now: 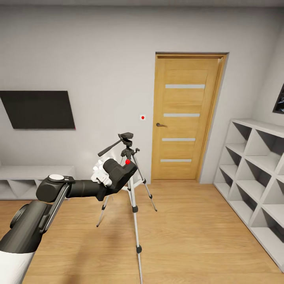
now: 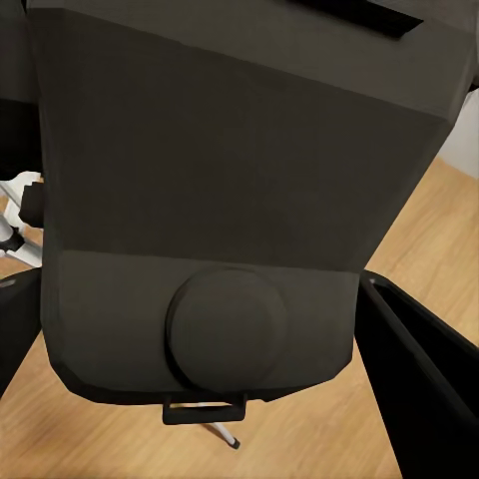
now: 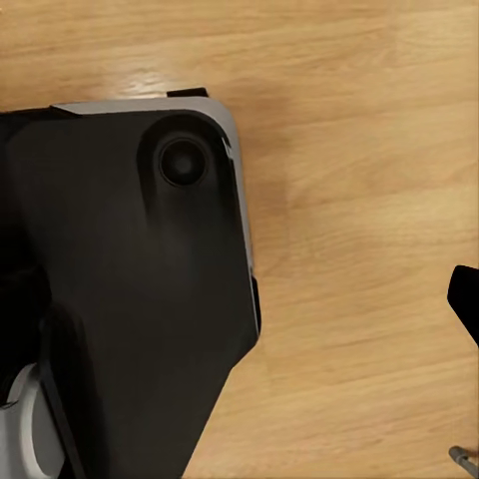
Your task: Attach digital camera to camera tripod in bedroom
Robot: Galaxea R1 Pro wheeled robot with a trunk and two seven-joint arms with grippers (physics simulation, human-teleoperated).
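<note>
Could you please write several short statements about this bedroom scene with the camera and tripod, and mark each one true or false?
1. The left pincer holds the digital camera. True.
2. The digital camera is already mounted on the head of the camera tripod. False: it sits in the pincer, lower than the head, whose top is bare.
3. The wooden door behind the tripod is closed. True.
4. The camera tripod lies tipped over on the floor. False: it stands upright on its spread legs.
5. White cube shelves stand along the wall at the right of the head view. True.
</note>
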